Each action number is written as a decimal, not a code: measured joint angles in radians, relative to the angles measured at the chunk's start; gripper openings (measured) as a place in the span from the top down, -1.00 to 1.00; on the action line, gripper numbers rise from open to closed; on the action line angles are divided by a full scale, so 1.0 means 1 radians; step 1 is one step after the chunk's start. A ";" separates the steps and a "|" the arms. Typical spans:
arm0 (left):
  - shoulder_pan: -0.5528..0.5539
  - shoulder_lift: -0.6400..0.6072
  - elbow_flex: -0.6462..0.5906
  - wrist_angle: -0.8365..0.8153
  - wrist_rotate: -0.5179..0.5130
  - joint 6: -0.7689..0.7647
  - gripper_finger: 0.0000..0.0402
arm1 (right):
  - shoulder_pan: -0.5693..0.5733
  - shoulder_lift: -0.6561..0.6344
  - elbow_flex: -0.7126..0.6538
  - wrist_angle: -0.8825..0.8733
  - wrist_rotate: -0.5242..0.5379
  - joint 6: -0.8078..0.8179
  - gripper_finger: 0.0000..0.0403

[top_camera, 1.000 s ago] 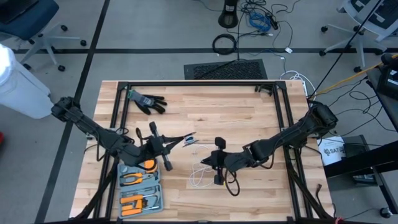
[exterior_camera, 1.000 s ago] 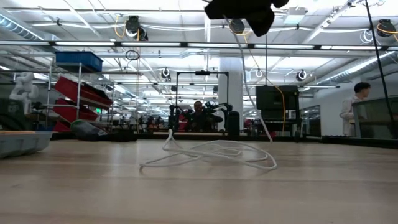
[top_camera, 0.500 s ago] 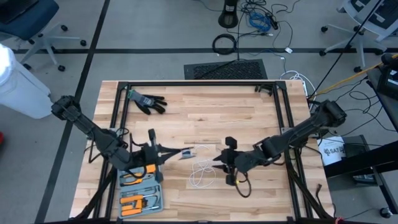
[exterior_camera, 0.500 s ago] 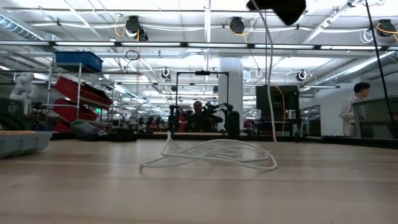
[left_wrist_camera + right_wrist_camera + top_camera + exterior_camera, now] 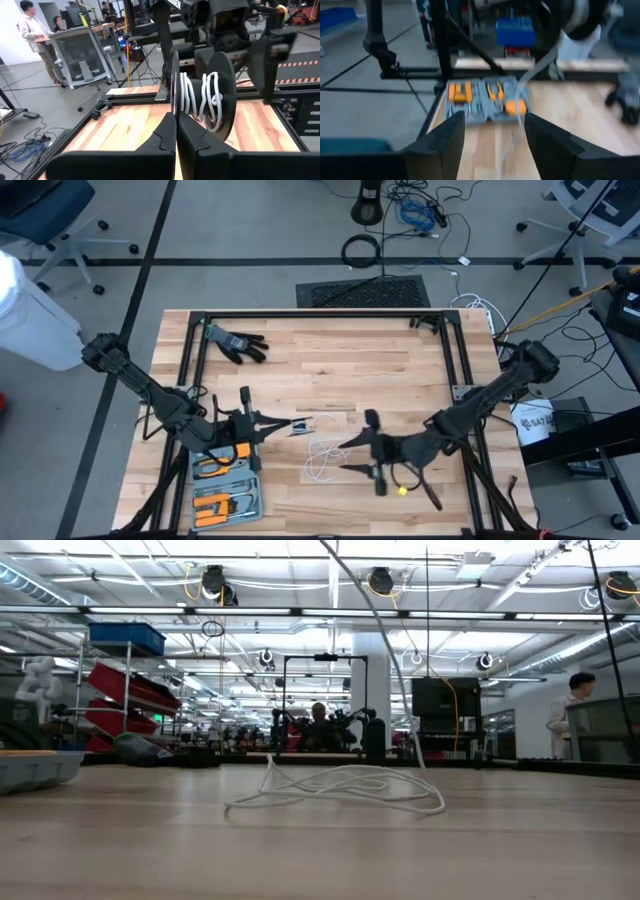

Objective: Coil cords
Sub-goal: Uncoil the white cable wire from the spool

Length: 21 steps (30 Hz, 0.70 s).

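A large open robotics lab or workshop is shown. A wooden bench top (image 5: 330, 370) framed in black rails is set on a grey concrete floor (image 5: 250, 240), where loose cables (image 5: 420, 210) are strewn at 12 o'clock and office chairs (image 5: 50, 220) are parked at 10 o'clock. Long ceiling light strips (image 5: 120, 570), shelving with red and blue bins (image 5: 125, 670), and further workstations are seen beyond. A person (image 5: 572, 715) is seen at a far desk at 3 o'clock.
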 joint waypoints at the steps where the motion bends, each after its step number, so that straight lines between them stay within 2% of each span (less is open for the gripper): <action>1: 0.000 0.000 0.000 -0.001 0.002 0.000 1.00 | -0.007 0.026 0.000 0.051 0.000 -0.030 0.04; 7: 0.000 0.000 0.000 -0.001 0.011 -0.026 1.00 | -0.061 0.157 0.000 0.318 0.007 -0.085 0.04; 10: -0.005 0.003 0.000 0.000 0.011 -0.030 1.00 | -0.082 0.215 0.000 0.389 0.030 -0.088 0.04; 16: -0.023 0.004 0.000 -0.003 0.012 -0.052 1.00 | -0.085 0.266 0.000 0.408 0.161 -0.105 0.04; 21: -0.030 0.004 0.000 -0.003 0.012 -0.052 1.00 | -0.075 0.267 0.000 0.435 0.187 -0.148 0.19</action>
